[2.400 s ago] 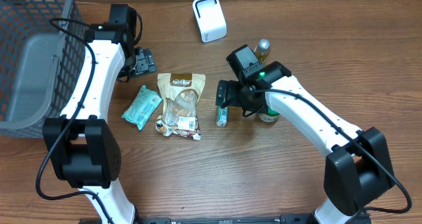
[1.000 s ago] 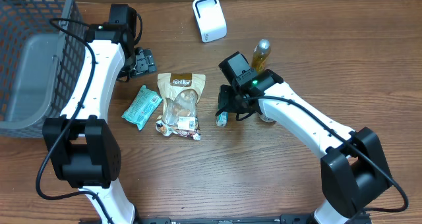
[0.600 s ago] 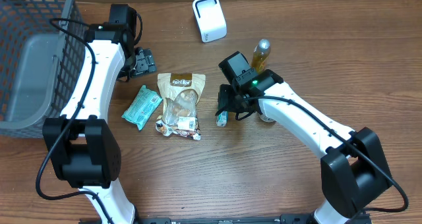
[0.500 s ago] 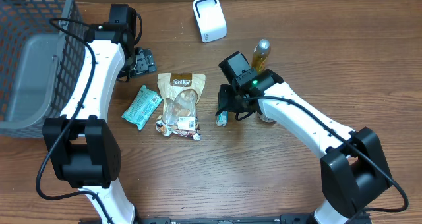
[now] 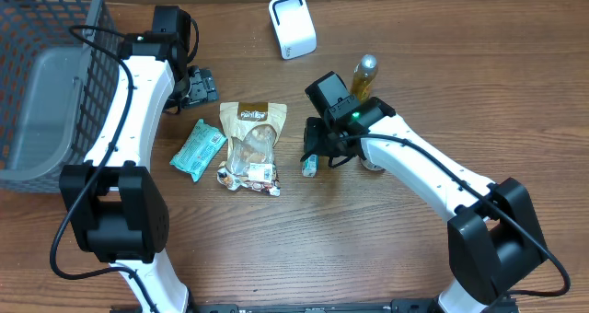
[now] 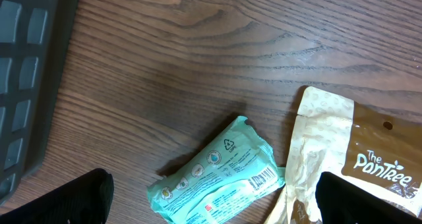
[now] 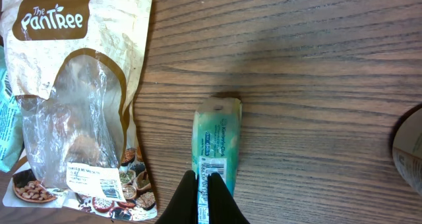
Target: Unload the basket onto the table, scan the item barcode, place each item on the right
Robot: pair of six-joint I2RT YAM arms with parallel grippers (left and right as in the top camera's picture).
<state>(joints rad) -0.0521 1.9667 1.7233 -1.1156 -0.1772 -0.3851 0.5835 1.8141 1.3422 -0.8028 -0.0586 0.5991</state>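
- The slim teal packet (image 7: 217,141) lies flat on the bench (image 5: 368,258), just right of the PanTree pouch (image 5: 250,138), printed side up.
- The right tool (image 7: 206,196) is pressed together above the packet's near end, not holding it; its arm reaches in from the right with the elbow bent.
- The white scanner (image 5: 293,26) stands well apart, toward the far edge.
- The left tool (image 5: 201,87) is spread wide and holds nothing, near the teal wipes pack (image 6: 217,178); its arm stretches alongside the basket (image 5: 37,37).

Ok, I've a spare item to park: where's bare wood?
Free: the wooden tabletop along the front edge, below the brown Pantree pouch, and the far corner right of the white scanner box and amber bottle. Crowded: the middle, around pouch, teal wrapper and right gripper above a slim teal packet.
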